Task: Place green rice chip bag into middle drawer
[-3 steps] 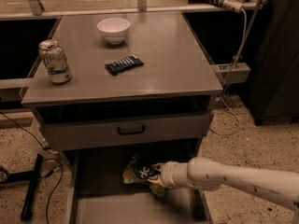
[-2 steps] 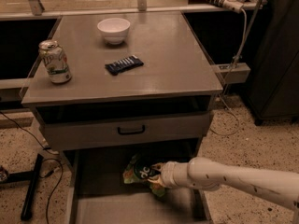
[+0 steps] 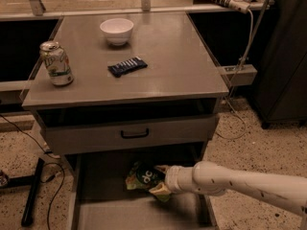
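The green rice chip bag (image 3: 142, 177), crinkled with white letters on a dark circle, lies inside the pulled-out middle drawer (image 3: 103, 210), near its back under the closed drawer front above. My gripper (image 3: 160, 179) reaches in from the right on a white arm and sits right at the bag's right edge, with one finger above and one below that edge. The bag rests low on the drawer floor.
On the cabinet top stand a white bowl (image 3: 116, 30), a soda can (image 3: 56, 63) and a small dark blue packet (image 3: 127, 66). A grey drawer front with a black handle (image 3: 134, 133) is shut above the open drawer. Cables and a black stand leg (image 3: 32, 190) lie on the floor at left.
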`<state>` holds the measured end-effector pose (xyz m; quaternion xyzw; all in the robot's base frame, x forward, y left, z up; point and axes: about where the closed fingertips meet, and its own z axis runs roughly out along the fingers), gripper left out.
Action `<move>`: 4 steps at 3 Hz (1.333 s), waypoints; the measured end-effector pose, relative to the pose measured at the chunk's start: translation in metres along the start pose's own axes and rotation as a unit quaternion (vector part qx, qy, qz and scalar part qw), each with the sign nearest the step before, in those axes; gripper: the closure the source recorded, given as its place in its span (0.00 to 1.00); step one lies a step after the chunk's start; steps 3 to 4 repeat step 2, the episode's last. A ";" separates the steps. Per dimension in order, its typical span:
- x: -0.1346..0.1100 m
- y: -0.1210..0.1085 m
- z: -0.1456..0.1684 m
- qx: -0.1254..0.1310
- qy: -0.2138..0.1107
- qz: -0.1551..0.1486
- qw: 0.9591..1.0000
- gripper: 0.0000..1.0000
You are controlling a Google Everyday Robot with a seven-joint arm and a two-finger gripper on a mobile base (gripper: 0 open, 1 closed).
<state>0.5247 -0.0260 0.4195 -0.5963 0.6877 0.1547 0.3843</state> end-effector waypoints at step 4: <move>0.000 0.000 0.000 0.000 0.000 0.000 1.000 0.00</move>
